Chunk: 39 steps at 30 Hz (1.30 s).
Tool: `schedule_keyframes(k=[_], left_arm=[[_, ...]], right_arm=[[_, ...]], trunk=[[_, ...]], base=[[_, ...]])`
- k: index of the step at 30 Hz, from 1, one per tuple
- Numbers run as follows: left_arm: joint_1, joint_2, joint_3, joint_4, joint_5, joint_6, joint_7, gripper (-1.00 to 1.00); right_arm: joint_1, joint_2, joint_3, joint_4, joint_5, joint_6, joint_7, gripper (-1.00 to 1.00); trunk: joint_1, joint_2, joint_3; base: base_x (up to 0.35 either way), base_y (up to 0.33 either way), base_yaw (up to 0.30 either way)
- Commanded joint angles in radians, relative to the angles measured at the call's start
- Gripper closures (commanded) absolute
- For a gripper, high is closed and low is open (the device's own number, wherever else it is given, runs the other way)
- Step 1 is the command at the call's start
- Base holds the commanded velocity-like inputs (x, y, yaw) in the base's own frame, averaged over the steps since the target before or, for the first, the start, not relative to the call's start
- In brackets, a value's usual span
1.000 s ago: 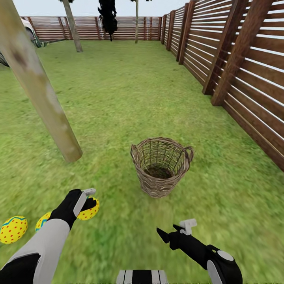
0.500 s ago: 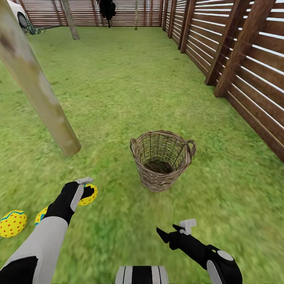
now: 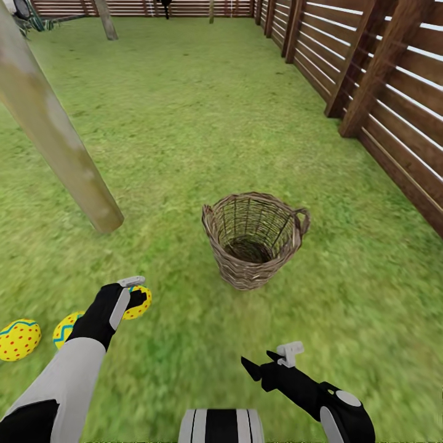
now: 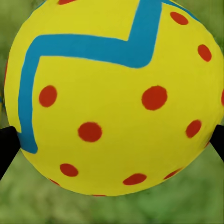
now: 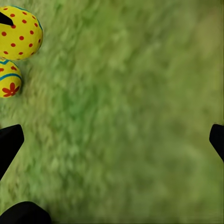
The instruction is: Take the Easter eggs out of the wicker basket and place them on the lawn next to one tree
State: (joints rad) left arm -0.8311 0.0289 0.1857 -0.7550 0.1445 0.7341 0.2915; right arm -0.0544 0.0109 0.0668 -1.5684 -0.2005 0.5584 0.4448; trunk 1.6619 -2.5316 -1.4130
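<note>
Head view: your left gripper [image 3: 136, 294] is clamped on one egg [image 3: 140, 303], low over the lawn [image 3: 184, 141]. Two more eggs lie on the grass at the left: one [image 3: 18, 338] near the frame edge, the other [image 3: 66, 328] partly behind your left forearm. The wicker basket [image 3: 253, 239] stands upright mid-lawn, no egg visible inside. The tree trunk [image 3: 52, 132] is rooted just beyond the eggs, fence [image 3: 381, 92] on the right. Versus 0.5 s ago the whole scene has slid: the far fence has nearly left the top, so that's your head pitching down. The left gripper holds about the same spot in the frame. Your right gripper [image 3: 267, 360] is unchanged, fingers apart over bare grass.

Left wrist view: held egg [image 4: 114, 95] sits between the two black fingertips [image 4: 8, 147], both touching its sides, grass blurred behind.

Right wrist view: fingers [image 5: 9, 142] spread wide, nothing between them. Two eggs at the frame edge, one [image 5: 19, 31] and the other [image 5: 9, 83] close together.
</note>
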Motion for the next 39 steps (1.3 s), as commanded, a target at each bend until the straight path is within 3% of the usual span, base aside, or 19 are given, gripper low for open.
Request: schedule_keyframes(k=[1,16,23,24,27,29,32,39], left_arm=[[0.0,0.0,0.0,-0.001,0.01,0.003,0.007,1.0],[0.0,-0.001,0.0,-0.001,0.01,0.002,0.001,1.0],[0.0,-0.001,0.0,-0.001,0.01,0.002,0.001,1.0],[0.0,-0.001,0.0,-0.002,0.01,0.002,0.001,1.0],[0.0,0.0,0.0,-0.001,0.01,0.002,0.001,1.0],[0.0,-0.001,0.0,-0.001,0.01,0.002,0.001,1.0],[0.0,-0.001,0.0,-0.001,0.01,0.002,0.001,1.0],[0.0,-0.001,-0.001,-0.001,0.01,0.002,0.001,1.0]], right_arm=[[0.0,0.0,-0.001,-0.001,-0.007,0.008,0.0,-1.0],[0.0,0.001,-0.001,-0.001,-0.006,0.008,-0.001,-1.0],[0.006,-0.006,-0.017,-0.015,-0.014,-0.004,0.017,-1.0],[0.006,-0.007,-0.024,-0.016,-0.015,-0.004,0.033,-1.0],[0.007,-0.02,-0.129,-0.016,-0.02,0.003,0.171,-1.0],[0.007,-0.023,-0.173,-0.016,-0.02,0.006,0.235,-1.0],[0.007,-0.024,-0.197,-0.016,-0.016,0.007,0.27,-1.0],[0.005,-0.024,-0.203,-0.012,-0.008,0.009,0.279,-1.0]], trunk=[[0.0,-0.001,-0.005],[0.007,-0.004,-0.063],[0.007,-0.004,-0.063],[0.007,-0.004,-0.063],[0.007,-0.004,-0.063],[0.007,-0.004,-0.063],[0.007,-0.004,-0.067],[0.011,-0.006,-0.094]], base=[[0.0,0.0,0.0],[0.0,0.0,0.0],[0.0,0.0,0.0],[0.0,0.0,0.0],[0.0,0.0,0.0],[0.0,0.0,0.0],[0.0,0.0,0.0],[0.0,0.0,0.0]])
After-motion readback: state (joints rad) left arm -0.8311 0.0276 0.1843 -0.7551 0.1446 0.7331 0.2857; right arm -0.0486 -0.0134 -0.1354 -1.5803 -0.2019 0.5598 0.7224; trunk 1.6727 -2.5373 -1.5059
